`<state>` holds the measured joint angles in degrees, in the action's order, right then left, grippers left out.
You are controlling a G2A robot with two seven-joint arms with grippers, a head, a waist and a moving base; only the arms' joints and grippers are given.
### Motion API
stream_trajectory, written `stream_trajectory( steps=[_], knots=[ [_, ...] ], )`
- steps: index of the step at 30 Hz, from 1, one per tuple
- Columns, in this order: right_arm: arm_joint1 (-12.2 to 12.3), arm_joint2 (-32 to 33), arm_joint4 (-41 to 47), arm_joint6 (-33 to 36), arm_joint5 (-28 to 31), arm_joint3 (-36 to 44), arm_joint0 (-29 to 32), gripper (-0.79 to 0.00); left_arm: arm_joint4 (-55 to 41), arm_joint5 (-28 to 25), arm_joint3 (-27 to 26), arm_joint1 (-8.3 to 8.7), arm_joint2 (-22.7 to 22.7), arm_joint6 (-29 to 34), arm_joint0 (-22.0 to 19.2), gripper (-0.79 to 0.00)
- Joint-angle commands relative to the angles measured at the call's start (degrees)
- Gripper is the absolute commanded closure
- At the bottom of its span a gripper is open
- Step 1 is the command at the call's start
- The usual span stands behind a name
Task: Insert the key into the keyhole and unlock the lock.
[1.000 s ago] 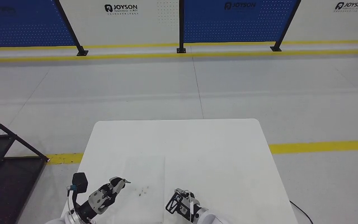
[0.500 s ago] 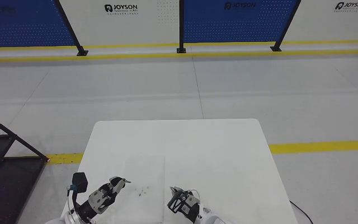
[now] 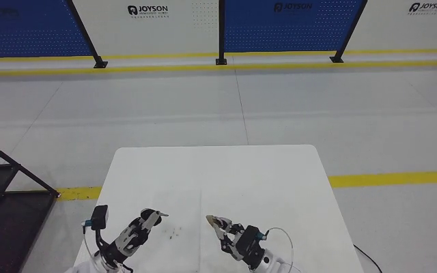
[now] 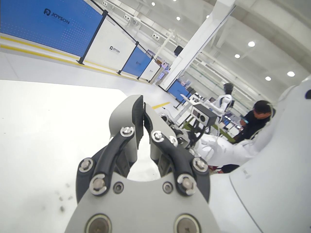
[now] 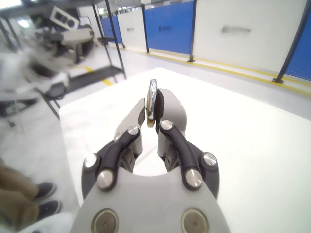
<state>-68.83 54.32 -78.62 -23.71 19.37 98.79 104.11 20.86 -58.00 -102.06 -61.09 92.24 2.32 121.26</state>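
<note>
Closest to you, at the near edge of the table, both arms sit side by side. Your left gripper is clenched, its dark pads pressed together in its own wrist view. From above, a thin sliver of metal, the key, pokes out of its tip and points across toward the other arm. Between the pads themselves the key is too thin to make out. Your right gripper is grasping the lock. The silver shackle is squeezed between the fingers and the brass body stands out past the fingertips, clear of the tabletop. Key and lock are apart, not touching, and a few dark smudges mark the white surface between the two grippers. A loop of white cable curls beside your right arm. Past the table's far edge lies grey floor, with a yellow line off to the right and a black rack to the left. Farthest off stands a row of blue and white barrier panels on black posts.
</note>
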Motion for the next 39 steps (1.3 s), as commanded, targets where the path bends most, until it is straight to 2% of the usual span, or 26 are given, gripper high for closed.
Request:
stream_trajectory(
  steps=[1, 17, 21, 29, 35, 39],
  knots=[
    [0.1, 0.4, 1.1, 0.5, 1.9, -0.6, -0.9, 0.000, -0.6, 0.0, 0.1, 0.05, -0.3, 0.3, -0.1, 0.000],
    [0.0, 0.2, 1.1, 0.7, 0.9, -0.4, -1.1, 0.000, -1.9, 0.7, -0.3, -0.05, -1.2, 0.0, -0.2, 0.000],
    [-0.1, -0.6, 6.7, -0.4, 5.2, 0.1, -1.4, 0.000, -7.0, 0.0, -1.6, -0.24, -4.5, 0.0, 1.5, 0.000],
    [-0.1, -2.0, 26.6, -4.5, 24.3, -2.2, -2.5, 0.000, -14.4, 0.0, -4.2, -0.76, -12.2, -2.0, 2.5, 0.000],
    [-0.4, -1.9, 32.4, -8.4, 27.3, -3.6, -3.0, 0.000, -15.8, 0.0, -4.7, -1.70, -17.9, -5.6, 1.5, 0.000],
    [-0.7, -1.8, 32.8, -11.1, 27.6, -4.2, -2.9, 0.000, -13.9, 0.0, -3.8, -2.47, -20.8, -8.7, -0.3, 0.000]
  ],
)
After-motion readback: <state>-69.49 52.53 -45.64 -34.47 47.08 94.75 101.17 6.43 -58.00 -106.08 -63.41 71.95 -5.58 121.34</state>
